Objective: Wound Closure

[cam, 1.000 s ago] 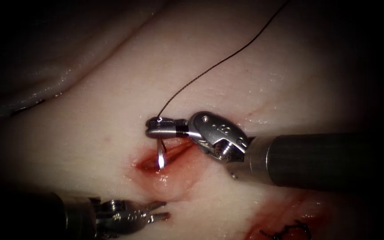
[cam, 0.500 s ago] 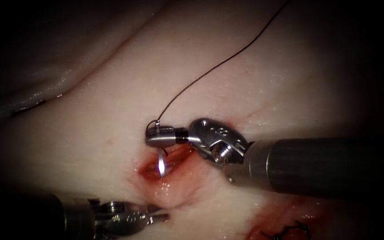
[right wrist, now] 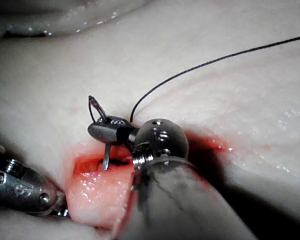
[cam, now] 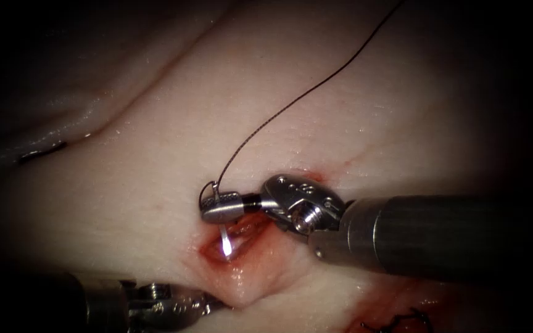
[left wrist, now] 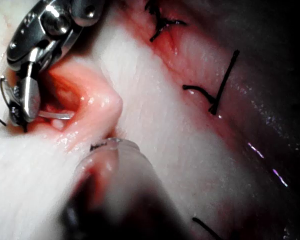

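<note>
My right tool (cam: 218, 206) comes in from the right and is shut on the curved needle (cam: 224, 238) near its tail end. The needle's bright tip points down into the open, red cut (cam: 239, 250) in the tissue (cam: 155, 160). Dark thread (cam: 291, 105) runs from the needle's tail up and away to the upper right. The right wrist view has the same jaws (right wrist: 106, 131) clamped across the needle (right wrist: 106, 156) above the cut. My left tool (cam: 202, 303) lies low at the near left side of the cut, its tip against a raised lip of tissue (cam: 242, 296).
Finished dark stitches (cam: 396, 320) sit in a red patch at the lower right; the left wrist view has several of them (left wrist: 215, 95) along the closed part of the wound. A fold of tissue (cam: 63, 132) runs across the upper left.
The right tool has moved down and rolled, carrying the needle tip lower into the cut. The left tool has slid down and left, and the near lip of tissue has risen.
</note>
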